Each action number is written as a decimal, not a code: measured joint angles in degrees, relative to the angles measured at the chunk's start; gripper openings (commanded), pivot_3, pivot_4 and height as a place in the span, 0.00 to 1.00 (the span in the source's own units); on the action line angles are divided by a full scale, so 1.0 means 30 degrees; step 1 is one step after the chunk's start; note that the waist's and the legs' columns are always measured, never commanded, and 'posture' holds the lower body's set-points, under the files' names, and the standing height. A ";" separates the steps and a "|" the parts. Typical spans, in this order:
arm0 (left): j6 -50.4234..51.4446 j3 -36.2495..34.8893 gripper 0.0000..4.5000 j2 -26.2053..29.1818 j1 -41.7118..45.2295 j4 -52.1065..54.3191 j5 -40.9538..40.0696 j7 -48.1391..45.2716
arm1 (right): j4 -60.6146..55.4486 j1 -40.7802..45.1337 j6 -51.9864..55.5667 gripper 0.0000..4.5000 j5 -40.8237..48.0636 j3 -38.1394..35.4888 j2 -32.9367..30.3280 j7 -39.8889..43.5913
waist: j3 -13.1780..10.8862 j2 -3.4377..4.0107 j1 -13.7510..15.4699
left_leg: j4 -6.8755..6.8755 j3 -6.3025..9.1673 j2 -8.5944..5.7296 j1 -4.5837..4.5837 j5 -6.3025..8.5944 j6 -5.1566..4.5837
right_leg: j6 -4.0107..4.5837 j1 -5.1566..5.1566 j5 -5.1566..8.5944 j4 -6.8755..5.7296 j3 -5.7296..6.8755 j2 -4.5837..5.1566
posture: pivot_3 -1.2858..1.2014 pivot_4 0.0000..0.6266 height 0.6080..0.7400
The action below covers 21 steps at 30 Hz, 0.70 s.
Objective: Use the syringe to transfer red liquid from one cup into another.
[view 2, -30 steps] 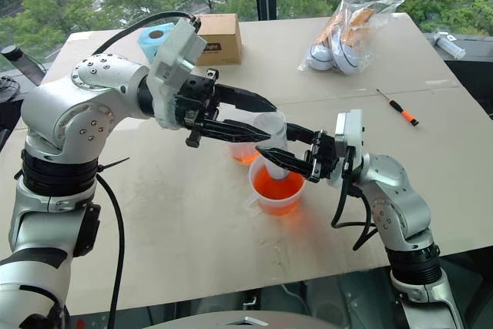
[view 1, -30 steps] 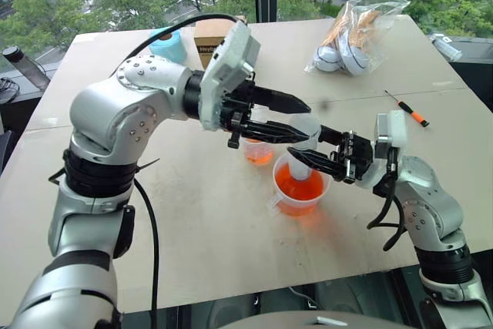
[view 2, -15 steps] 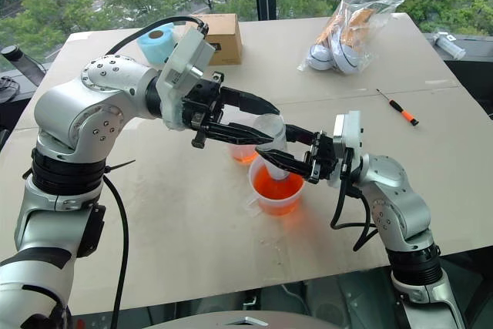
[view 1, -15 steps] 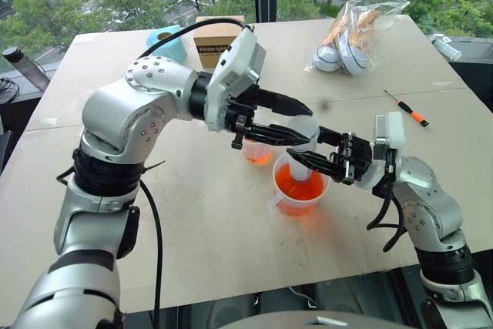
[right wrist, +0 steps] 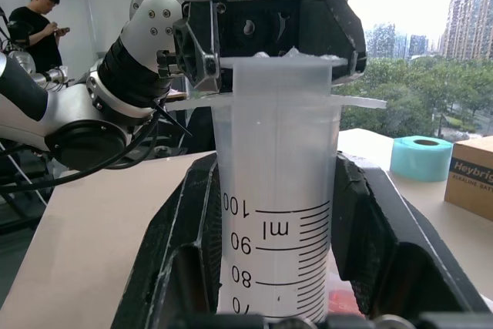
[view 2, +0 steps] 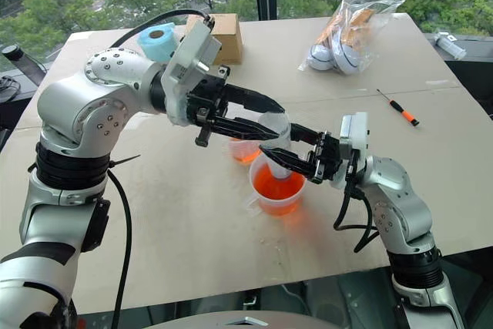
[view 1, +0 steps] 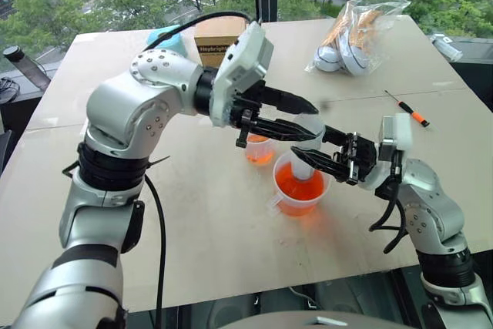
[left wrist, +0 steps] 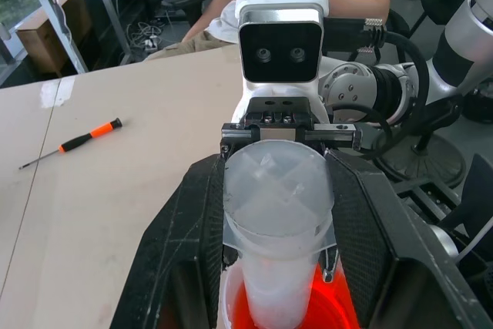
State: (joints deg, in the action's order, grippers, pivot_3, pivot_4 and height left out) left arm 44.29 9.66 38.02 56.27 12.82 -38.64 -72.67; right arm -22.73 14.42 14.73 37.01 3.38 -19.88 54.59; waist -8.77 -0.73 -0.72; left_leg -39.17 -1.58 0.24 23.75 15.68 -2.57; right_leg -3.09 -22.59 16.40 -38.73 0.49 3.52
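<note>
Flanking the syringe (view 1: 306, 144): small cup (view 1: 259, 150), screwdriver (view 1: 407, 109), bag (view 1: 354, 32).

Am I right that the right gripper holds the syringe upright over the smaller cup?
Not quite. The right gripper holds the syringe upright over the larger handled cup, not the smaller cup; the right eye view shows this.

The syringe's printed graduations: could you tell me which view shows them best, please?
The right wrist view: the syringe barrel faces it, numerals readable. The left wrist view looks down onto its plunger top; the eye views show it small between both grippers.
</note>
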 measured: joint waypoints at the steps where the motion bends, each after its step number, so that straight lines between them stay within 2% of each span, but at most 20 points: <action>1: 0.0073 0.0006 0.31 0.0012 0.0054 0.0006 0.0004 -0.0003 | 0.0000 -0.0114 -0.0022 0.32 0.0025 0.0037 0.0041 -0.0035 | 0.0000 0.0000 -0.0001 | 0.0000 0.0000 0.0000 0.0000 0.0000 0.0000 | 0.0000 0.0000 0.0000 -0.0001 0.0000 0.0000 | 0.52 0.24 1.00; 21: 0.0939 -0.0292 0.31 0.0134 0.1018 -0.0148 -0.0786 0.0206 | 0.0263 -0.0325 -0.0561 0.32 0.0099 0.0264 0.0012 -0.0014 | -0.0001 0.0000 -0.0009 | -0.0005 0.0004 0.0000 0.0001 0.0000 0.0000 | 0.0000 0.0001 0.0000 -0.0001 0.0001 0.0000 | 0.52 0.24 1.00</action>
State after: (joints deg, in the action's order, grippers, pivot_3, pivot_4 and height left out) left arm 47.11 8.79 38.42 59.32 12.38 -41.00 -72.06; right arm -21.95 13.44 13.04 37.31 4.17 -19.84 54.55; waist -8.77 -0.73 -0.75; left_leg -39.19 -1.57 0.24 23.75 15.68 -2.56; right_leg -3.09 -22.59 16.40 -38.73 0.49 3.52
